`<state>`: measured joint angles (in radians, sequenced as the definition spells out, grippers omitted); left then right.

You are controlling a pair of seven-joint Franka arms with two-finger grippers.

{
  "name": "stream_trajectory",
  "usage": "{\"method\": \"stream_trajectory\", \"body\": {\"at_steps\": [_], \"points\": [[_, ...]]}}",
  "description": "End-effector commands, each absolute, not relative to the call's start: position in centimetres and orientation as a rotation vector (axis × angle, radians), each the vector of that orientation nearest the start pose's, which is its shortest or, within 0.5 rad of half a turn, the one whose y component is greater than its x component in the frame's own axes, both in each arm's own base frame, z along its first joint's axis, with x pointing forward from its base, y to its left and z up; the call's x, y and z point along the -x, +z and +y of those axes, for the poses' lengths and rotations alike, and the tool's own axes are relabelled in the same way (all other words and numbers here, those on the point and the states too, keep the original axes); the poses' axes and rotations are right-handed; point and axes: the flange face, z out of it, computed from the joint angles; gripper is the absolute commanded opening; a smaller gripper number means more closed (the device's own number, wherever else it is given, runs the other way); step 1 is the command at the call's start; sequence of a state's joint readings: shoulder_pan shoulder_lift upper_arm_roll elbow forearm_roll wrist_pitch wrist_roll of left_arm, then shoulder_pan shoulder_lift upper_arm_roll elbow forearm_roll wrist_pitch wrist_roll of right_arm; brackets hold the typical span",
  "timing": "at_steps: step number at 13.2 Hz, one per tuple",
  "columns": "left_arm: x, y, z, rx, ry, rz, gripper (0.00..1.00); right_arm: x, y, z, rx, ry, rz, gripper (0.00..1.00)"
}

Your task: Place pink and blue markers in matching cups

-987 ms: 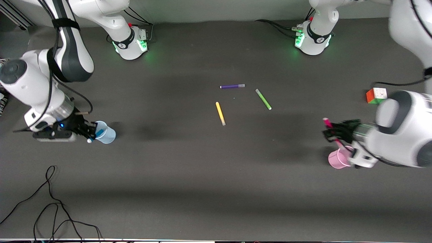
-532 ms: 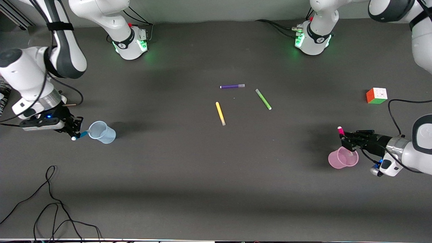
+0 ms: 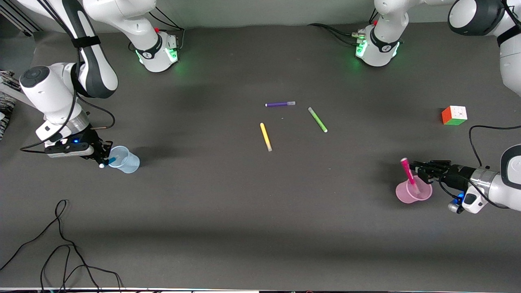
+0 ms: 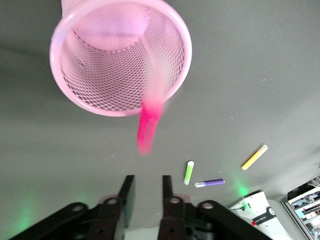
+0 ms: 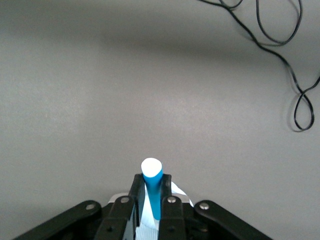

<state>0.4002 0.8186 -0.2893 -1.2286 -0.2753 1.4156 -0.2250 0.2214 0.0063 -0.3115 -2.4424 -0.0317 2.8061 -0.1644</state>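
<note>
Markers and cups sit at both ends of a dark table (image 3: 244,211). At the right arm's end, the right gripper (image 3: 102,156) has its fingers closed on the blue marker (image 5: 152,186), tilted over the rim of the blue cup (image 3: 124,159). At the left arm's end, the pink marker (image 3: 408,174) leans toward eleven o'clock inside the pink cup (image 3: 413,193), free of the left gripper (image 3: 419,169), whose fingers stand slightly apart, holding nothing, just beside the cup.

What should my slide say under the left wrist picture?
Pink marker drops into the pink cup; left gripper open.
</note>
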Motion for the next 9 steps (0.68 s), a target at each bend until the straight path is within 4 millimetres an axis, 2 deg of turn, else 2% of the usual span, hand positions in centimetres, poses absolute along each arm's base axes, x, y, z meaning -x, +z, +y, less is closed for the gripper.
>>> {"method": "stream_trajectory", "body": {"at_steps": [1, 2, 5, 6, 7, 9], "points": [[-67.8, 27.6, 9.2, 3.380, 1.090, -0.643, 0.98, -51.0, 33.6, -4.4, 3.151, -0.569, -0.163, 0.99], [-67.8, 27.8, 9.1, 3.368, 1.086, -0.631, 0.99, -51.0, 33.7, -4.4, 3.153, -0.547, -0.162, 1.00], [-67.8, 29.2, 8.3, 3.339, 1.077, -0.589, 0.99, -51.6, 35.7, -3.9, 3.149, -0.505, -0.172, 1.00], [-67.8, 29.9, 7.2, 3.328, 1.078, -0.561, 0.99, -52.1, 36.8, -3.9, 3.150, -0.475, -0.175, 1.00], [-67.8, 29.7, 6.2, 3.294, 1.080, -0.571, 0.99, -52.7, 38.4, -3.9, 3.151, -0.436, -0.173, 1.00], [-67.3, 31.9, 2.6, 3.217, 1.034, -0.550, 0.99, -54.8, 43.2, -3.7, 3.162, -0.258, -0.146, 1.00]]}}
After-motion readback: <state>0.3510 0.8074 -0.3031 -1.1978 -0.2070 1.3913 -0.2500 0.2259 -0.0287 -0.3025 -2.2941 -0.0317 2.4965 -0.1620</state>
